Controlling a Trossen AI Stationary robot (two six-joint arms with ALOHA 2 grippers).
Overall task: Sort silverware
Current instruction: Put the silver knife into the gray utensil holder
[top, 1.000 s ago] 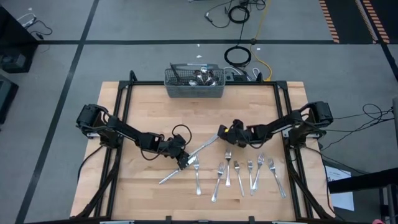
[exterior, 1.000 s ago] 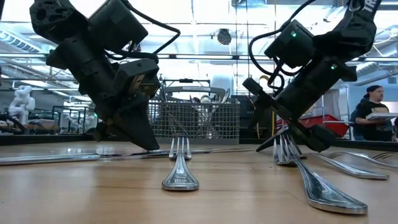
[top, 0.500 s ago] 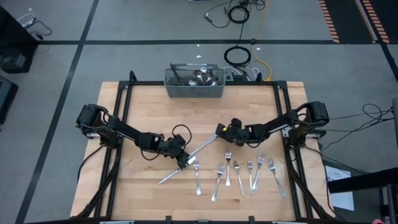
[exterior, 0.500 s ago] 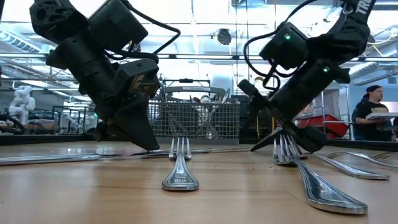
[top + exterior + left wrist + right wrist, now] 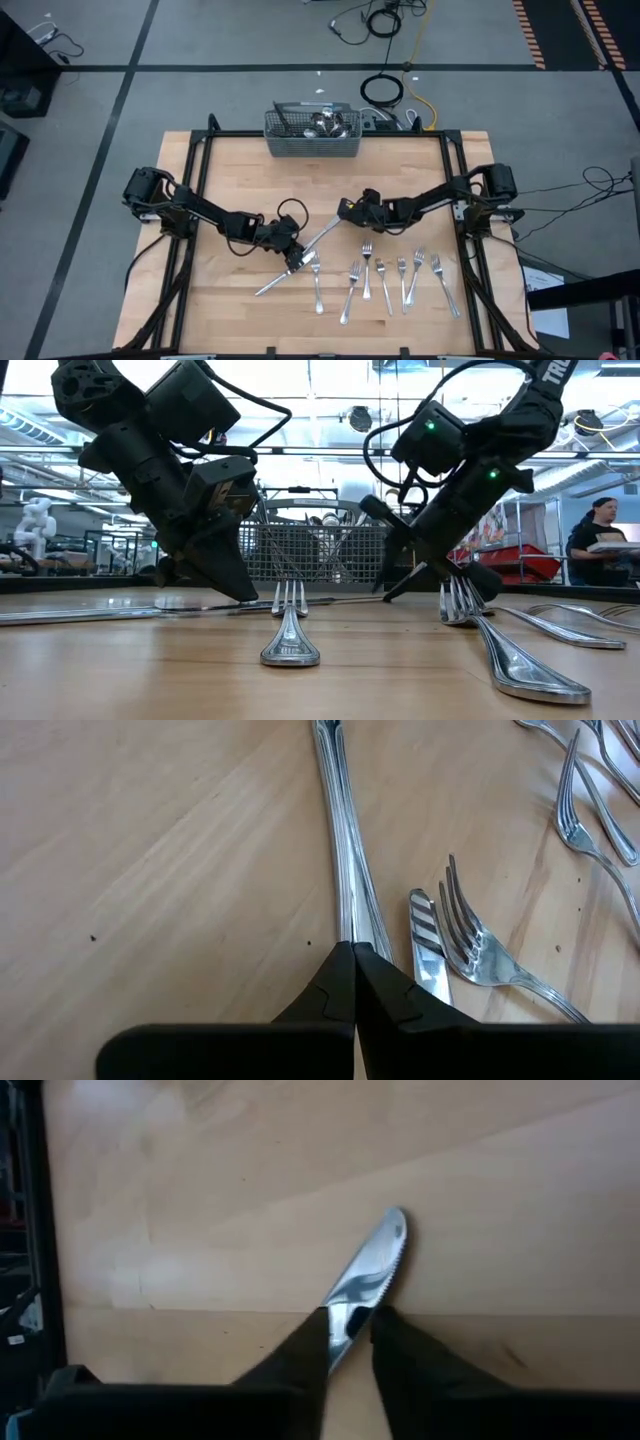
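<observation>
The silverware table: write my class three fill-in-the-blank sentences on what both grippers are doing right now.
1. The right gripper closes on the blade of a table ____.
2. The left gripper is ____, its fingertips pressed together on the same piece's handle.
3. The basket stands at the table's ____ edge from the forks.

Missing words: knife; shut; far

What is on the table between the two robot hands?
A long table knife runs between them in the high view: the left gripper is shut at one end, the right gripper closes its fingers on the blade at the other.
</observation>
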